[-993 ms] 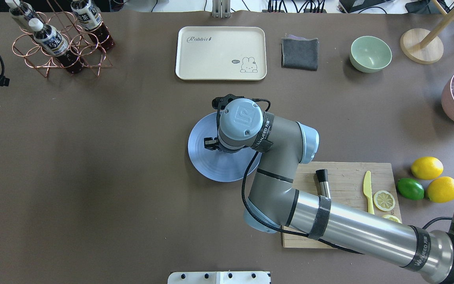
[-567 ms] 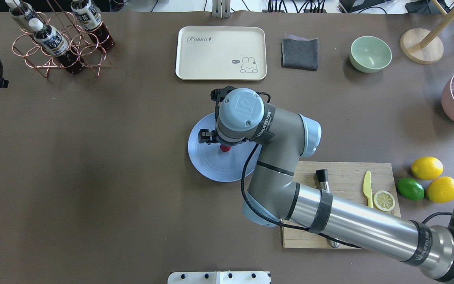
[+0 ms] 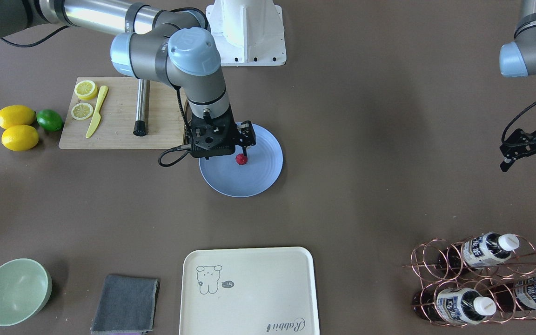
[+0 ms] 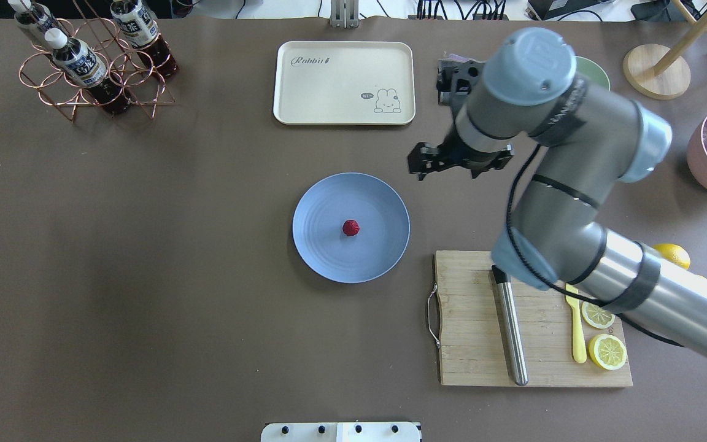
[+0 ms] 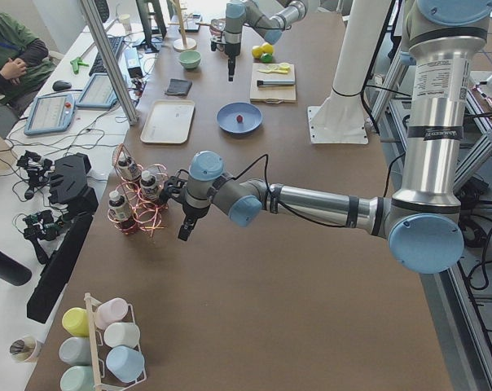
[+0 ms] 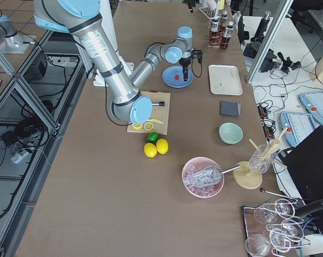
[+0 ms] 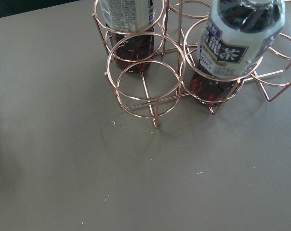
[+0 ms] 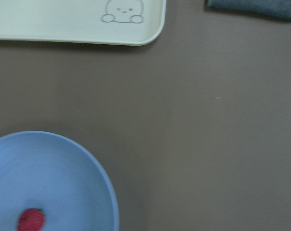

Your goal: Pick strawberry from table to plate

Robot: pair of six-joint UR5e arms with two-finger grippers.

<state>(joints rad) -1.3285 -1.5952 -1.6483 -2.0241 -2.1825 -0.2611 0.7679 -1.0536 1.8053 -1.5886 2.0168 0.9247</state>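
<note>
The small dark-red strawberry (image 4: 351, 228) lies alone near the middle of the pale blue plate (image 4: 329, 258), which rests on the brown table (image 4: 145, 276). My right gripper (image 4: 452, 167) is open and empty, raised over the table beyond the plate's right side. Its wrist view shows the plate (image 8: 63, 183) and strawberry (image 8: 31, 220) at the lower left. In the front-facing view the strawberry (image 3: 241, 159) sits on the plate (image 3: 249, 184) with the right gripper close above it. My left gripper (image 3: 526, 167) hangs open and empty near the bottle rack.
A cutting board (image 4: 470, 344) with a steel rod, yellow knife and lemon slices lies right of the plate. The cream tray (image 4: 344, 83), grey cloth (image 3: 126, 302) and green bowl (image 3: 14, 291) sit at the far side. The copper bottle rack (image 4: 92, 67) stands far left.
The right gripper has let go of the strawberry onto the plate, then risen and swung away to the right and back. The strawberry now lies uncovered.
</note>
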